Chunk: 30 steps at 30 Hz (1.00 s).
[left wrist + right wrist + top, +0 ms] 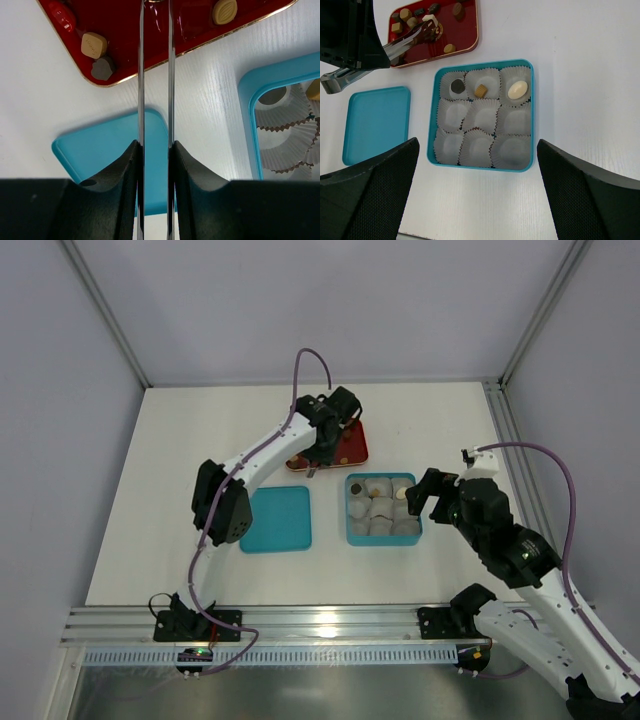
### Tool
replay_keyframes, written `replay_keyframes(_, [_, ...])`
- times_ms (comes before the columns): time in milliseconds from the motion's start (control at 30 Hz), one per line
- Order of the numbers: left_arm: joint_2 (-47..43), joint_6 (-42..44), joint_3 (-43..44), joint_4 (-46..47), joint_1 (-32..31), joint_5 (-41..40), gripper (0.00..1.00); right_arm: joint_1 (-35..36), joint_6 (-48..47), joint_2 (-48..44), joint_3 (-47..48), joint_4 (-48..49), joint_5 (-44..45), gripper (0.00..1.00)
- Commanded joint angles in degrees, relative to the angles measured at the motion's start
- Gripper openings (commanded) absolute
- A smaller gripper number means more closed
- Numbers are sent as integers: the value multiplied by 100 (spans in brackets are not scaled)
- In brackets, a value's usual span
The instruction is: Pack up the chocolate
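Three pale grey walls (320, 310) enclose the white table (160, 500).

Red shiny rectangle tray (467, 30) in far half of white table (200, 440), about middle. Teal square box (480, 168) closer to near edge, right of middle. Nine crinkly pale paper cups (482, 114) inside, three rows. Flat teal square lid (277, 519) left of box, not touching.

I work on a white table (180, 440), pale grey walls (350, 300) around me, a metal rail (330, 618) at my near edge.
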Motion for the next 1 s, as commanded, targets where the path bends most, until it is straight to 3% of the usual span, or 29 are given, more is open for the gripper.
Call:
replay_keyframes(0, [-473, 56, 225, -71, 36, 10, 22, 23, 30, 49, 46, 172, 4, 100])
replay_keyframes(667, [-833, 56, 410, -256, 10, 71, 17, 22, 47, 172, -33, 347, -22, 100])
replay_keyframes(967, [-1228, -14, 471, -431, -394, 63, 17, 23, -32, 269, 99, 374, 57, 100])
